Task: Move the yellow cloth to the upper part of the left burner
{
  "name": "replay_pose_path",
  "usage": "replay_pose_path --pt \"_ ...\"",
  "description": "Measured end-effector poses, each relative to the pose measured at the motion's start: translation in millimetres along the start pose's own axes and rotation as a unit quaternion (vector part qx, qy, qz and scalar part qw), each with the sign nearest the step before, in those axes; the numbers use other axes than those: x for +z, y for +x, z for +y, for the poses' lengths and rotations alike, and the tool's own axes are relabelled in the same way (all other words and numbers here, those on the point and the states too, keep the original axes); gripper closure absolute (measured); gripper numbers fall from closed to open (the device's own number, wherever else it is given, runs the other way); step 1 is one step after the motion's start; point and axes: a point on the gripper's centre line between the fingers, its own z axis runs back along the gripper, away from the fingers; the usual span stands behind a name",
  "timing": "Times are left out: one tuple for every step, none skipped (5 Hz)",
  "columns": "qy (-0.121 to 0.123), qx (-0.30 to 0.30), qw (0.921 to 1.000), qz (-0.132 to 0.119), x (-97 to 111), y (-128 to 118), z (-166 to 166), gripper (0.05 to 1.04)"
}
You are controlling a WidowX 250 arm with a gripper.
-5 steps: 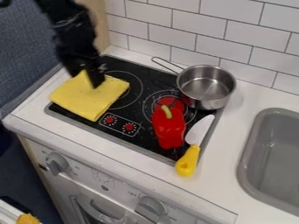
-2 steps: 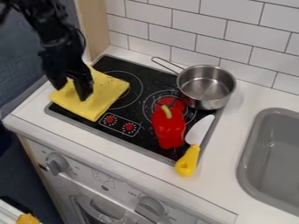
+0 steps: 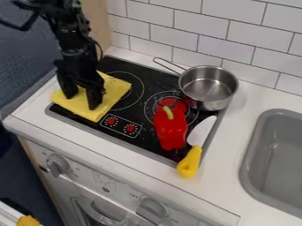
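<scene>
Yellow cloth (image 3: pixel 112 95) lies on hob's (image 3: pixel 147 75) L side, partly over L burner (image 3: pixel 131 78). Your gripper (image 3: pixel 82 100) is at cloth, fingers wide, fabric btwn tips; contact unclear. No clear long axis. Target's up & R of fingers: prob. pinch, then go that way.

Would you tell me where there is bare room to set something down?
The white countertop is bare between the round steel pot and grey sink, and in front of the red dials. The black cooktop is crowded: yellow cloth under the black claw at left; pot, red pepper and yellow-handled knife at right.
</scene>
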Motion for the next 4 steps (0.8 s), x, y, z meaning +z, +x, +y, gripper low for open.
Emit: replay_pose_path --pt "0.006 0.002 0.9997 0.023 -1.7 7.6 -3.3 0.083" --pt "-0.032 0.067 0.9973 -0.005 -3.4 26.7 -3.4 0.083" --pt "-0.041 0.096 0.9943 -0.022 -3.5 47.2 1.2 0.083" --pt "-0.058 0.107 0.9918 -0.039 -4.7 68.3 1.4 0.083"
